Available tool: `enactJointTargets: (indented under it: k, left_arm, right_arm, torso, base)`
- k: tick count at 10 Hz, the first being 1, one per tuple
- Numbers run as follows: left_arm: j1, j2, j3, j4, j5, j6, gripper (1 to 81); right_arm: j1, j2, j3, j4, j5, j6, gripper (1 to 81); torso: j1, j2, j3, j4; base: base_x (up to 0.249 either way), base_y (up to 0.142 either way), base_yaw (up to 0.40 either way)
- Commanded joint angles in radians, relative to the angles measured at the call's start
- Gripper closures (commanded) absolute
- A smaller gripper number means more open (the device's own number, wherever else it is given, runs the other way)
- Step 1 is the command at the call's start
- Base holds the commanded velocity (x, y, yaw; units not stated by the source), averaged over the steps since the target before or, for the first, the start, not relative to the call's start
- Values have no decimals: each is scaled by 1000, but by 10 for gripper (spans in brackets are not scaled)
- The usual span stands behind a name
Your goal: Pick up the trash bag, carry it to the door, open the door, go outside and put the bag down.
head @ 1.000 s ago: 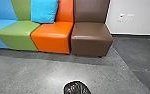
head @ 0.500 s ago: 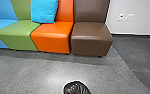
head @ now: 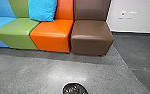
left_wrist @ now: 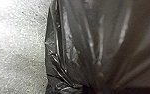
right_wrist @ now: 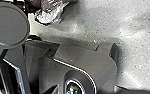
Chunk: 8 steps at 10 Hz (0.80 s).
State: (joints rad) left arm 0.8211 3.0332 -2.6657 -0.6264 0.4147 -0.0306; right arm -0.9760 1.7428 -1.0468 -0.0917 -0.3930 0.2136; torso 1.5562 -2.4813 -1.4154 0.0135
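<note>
Seats and wall sit slightly higher in the head view than a moment ago, which is the camera shifting as the robot moves. Against that, the top of the black trash bag [head: 75, 89] has slipped a little lower. The bag is in front of the robot, near the middle, with floor [head: 41, 72] between it and the orange seat [head: 51, 35] and brown seat [head: 92, 37]. Whether its base is lifted or resting, I can't tell.

Close to the left wrist view's camera, the thin plastic covers much of the scene, its folds running together into a gather. That suggests the left end effector has the neck or is right at it, though how far it is open, and whether it really has hold, I can't tell.

Beside the robot's own parts in the right wrist view is a crinkled, shiny piece of plastic [right_wrist: 51, 13], probably the same bag. I can't tell how the right end effector stands or whether it holds anything.

To carry well, take the gathered plastic rather than one loose fold, check that the base clears the floor, then turn gently, keeping the bag from swinging into the seats.
</note>
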Motion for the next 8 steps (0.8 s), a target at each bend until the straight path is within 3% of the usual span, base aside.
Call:
enactJointTargets:
  k: [1,5,7,8]
  left_arm:
    - [-73,-3,6,-1,82,-3,811]
    - [-73,-48,59,-4,82,-3,811]
    - [-72,-81,95,-6,82,-3,811]
    - [-70,-100,108,-6,84,-3,811]
  right_arm:
    - [18,-43,-1,20,-64,4,10]
    - [-7,-17,-27,17,-29,3,10]
    - [-31,-13,-28,18,51,0,10]
    - [-40,-13,-30,17,78,0,10]
  torso:
    - [-62,96,80,0]
    - [-137,217,182,0]
    - [-182,286,253,0]
    - [-204,320,288,24]
  base:
    - [0,0,0]
    - [0,0,0]
    - [0,0,0]
    - [0,0,0]
